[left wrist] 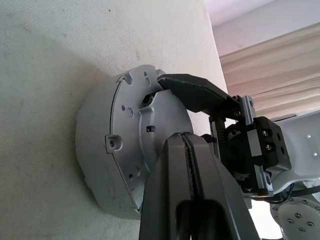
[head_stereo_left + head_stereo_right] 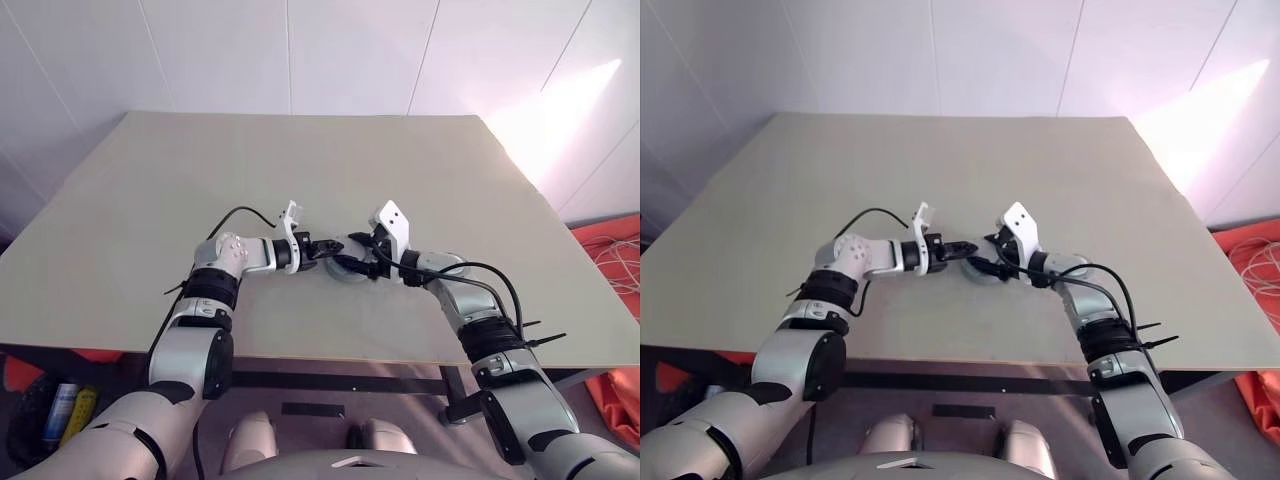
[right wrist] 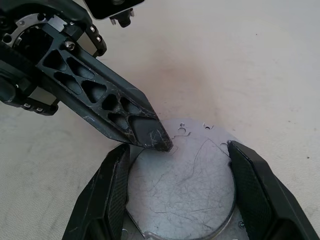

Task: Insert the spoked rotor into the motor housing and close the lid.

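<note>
The housing sits on the table's front half, lid on, clasped at both sides by the right gripper. The left gripper is clenched empty, tip on top. It looks heavy, hard and smooth, best held by its rim

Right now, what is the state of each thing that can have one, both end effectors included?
round silver-grey metal housing: lying on the beige table, flat scratched face up.
left end effector: shut, its tip on the housing's top face near the rim.
right end effector: closed on the housing, one black finger against each side.
</note>
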Controlling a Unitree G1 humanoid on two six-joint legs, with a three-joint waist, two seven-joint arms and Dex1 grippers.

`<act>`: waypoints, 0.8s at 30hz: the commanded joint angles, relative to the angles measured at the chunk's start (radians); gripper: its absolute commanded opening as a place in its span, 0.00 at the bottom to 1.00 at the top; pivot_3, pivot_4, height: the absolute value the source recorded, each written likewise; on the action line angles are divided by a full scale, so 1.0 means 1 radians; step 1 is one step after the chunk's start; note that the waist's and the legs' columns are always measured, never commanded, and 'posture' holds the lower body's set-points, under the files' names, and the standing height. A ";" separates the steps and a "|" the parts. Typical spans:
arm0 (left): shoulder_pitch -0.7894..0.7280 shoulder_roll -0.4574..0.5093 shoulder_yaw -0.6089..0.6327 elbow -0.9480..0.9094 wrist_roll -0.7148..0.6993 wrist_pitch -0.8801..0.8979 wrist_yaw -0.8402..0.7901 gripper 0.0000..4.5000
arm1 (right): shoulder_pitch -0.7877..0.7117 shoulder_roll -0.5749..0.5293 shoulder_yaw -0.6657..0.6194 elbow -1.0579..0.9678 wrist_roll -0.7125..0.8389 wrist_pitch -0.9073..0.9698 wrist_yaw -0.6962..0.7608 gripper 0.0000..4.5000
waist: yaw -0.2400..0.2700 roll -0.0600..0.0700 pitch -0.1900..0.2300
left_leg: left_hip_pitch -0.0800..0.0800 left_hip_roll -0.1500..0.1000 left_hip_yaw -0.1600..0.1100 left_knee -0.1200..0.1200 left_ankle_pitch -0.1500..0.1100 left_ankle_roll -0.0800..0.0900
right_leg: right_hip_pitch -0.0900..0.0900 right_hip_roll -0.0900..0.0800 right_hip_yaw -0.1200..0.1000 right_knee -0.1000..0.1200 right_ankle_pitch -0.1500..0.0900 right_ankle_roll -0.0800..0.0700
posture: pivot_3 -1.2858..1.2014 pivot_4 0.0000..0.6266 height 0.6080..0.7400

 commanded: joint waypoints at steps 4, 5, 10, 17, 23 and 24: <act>-0.012 -0.005 0.001 0.048 0.026 0.028 0.000 0.00 | 0.037 -0.033 -0.006 0.002 -0.003 0.098 0.011 0.66 | 0.002 0.000 0.000 | 0.000 0.000 0.000 0.000 0.000 0.000 | 0.000 0.000 0.000 0.000 0.000 0.000 | 0.52 0.00 1.00; -0.012 -0.006 0.003 0.047 0.027 0.029 0.000 0.00 | 0.040 -0.037 -0.004 -0.013 0.003 0.103 0.024 0.66 | 0.005 0.000 0.000 | -0.001 0.000 0.000 0.000 0.000 0.000 | 0.000 0.000 0.000 0.000 0.000 0.000 | 0.52 0.00 1.00; -0.013 -0.008 0.009 0.039 0.032 0.037 0.000 0.00 | 0.045 -0.045 -0.003 -0.050 -0.010 0.098 0.015 0.97 | 0.013 0.000 0.000 | -0.006 0.000 0.000 -0.002 -0.001 0.002 | -0.003 0.000 0.000 -0.002 0.000 0.000 | 0.52 0.00 1.00; -0.014 -0.006 0.008 0.043 0.041 0.032 -0.009 0.00 | 0.049 -0.049 -0.002 -0.084 -0.010 0.082 0.011 1.00 | 0.023 0.000 0.000 | -0.007 0.000 0.000 -0.003 -0.002 0.003 | -0.003 0.000 0.000 -0.001 0.003 -0.005 | 0.52 0.00 1.00; -0.018 -0.005 0.005 0.046 0.042 0.038 -0.020 0.00 | 0.058 -0.055 -0.039 -0.131 0.049 0.094 0.054 1.00 | 0.024 0.000 0.000 | -0.008 0.000 0.000 -0.003 -0.002 0.003 | -0.004 0.000 0.000 -0.001 0.002 -0.004 | 0.52 0.00 1.00; -0.019 -0.006 0.005 0.044 0.042 0.041 -0.020 0.00 | 0.058 -0.057 -0.047 -0.141 0.058 0.098 0.060 1.00 | 0.024 0.000 0.000 | -0.008 0.000 0.000 -0.003 -0.002 0.003 | -0.004 0.000 0.000 -0.001 0.003 -0.005 | 0.52 0.00 1.00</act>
